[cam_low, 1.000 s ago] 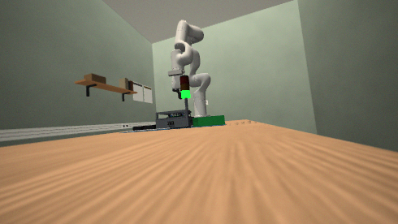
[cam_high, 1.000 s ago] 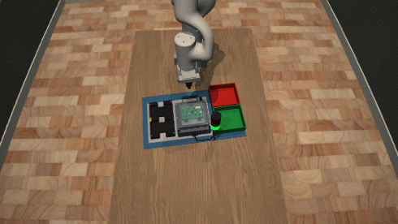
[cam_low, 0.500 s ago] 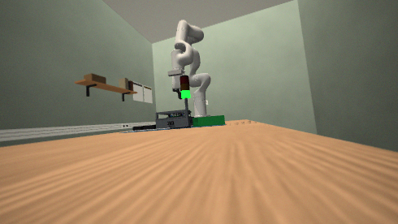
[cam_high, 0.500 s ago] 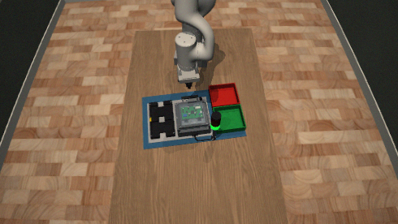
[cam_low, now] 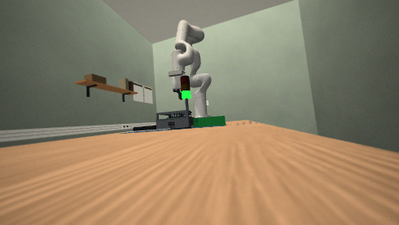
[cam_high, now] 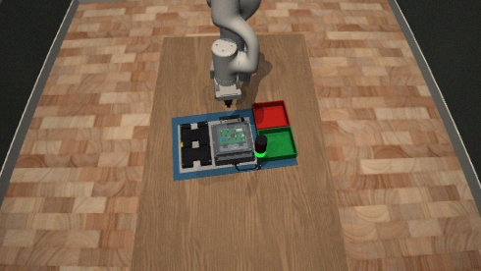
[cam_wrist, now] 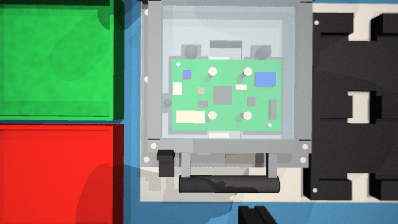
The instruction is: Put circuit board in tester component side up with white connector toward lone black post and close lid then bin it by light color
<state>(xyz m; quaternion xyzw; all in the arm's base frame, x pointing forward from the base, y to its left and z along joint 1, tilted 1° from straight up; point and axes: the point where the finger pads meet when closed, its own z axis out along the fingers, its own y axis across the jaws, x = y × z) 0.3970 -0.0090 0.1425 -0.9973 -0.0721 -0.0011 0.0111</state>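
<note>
The green circuit board [cam_high: 232, 135] [cam_wrist: 227, 95] lies flat, component side up, in the grey tester [cam_high: 214, 152] [cam_wrist: 150, 100] under the shut clear lid. The lid's black handle bar [cam_wrist: 228, 184] and a small black tab [cam_wrist: 165, 162] show at the tester's near edge in the wrist view. The signal light [cam_high: 260, 153] [cam_low: 186, 94] beside the tester glows green. My gripper [cam_high: 227, 103] [cam_wrist: 257, 215] is shut and empty. It hangs above the table just behind the tester, on the handle side, clear of the lid.
The green bin [cam_high: 282, 142] [cam_wrist: 55, 60] [cam_low: 209, 121] and the red bin [cam_high: 270, 114] [cam_wrist: 55, 170] stand side by side next to the tester, both empty. The black tray [cam_high: 195, 144] [cam_wrist: 345, 100] lies on the tester's other side. All rest on a blue mat [cam_high: 177, 172].
</note>
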